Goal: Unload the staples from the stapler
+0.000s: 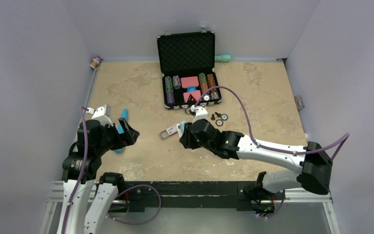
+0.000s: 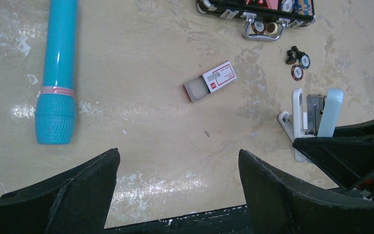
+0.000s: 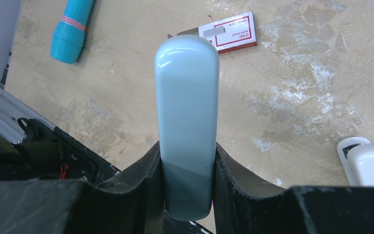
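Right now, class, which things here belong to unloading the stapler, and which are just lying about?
For the job: stapler, right gripper clamping its lid, small box, likely for staples.
Lying about: blue torch, chip case, loose chips.

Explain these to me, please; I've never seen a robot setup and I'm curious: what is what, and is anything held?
Two robot arms stand at the near edge of a table. The wide picture looks down from above; the other two come from cameras on each wrist, so the black prongs at the bottom are that arm's own fingers. The right gripper is shut on the pale blue top of an opened stapler. The left gripper is open and empty. On it lie a staple box, a turquoise tube, an open poker chip case and loose chips.
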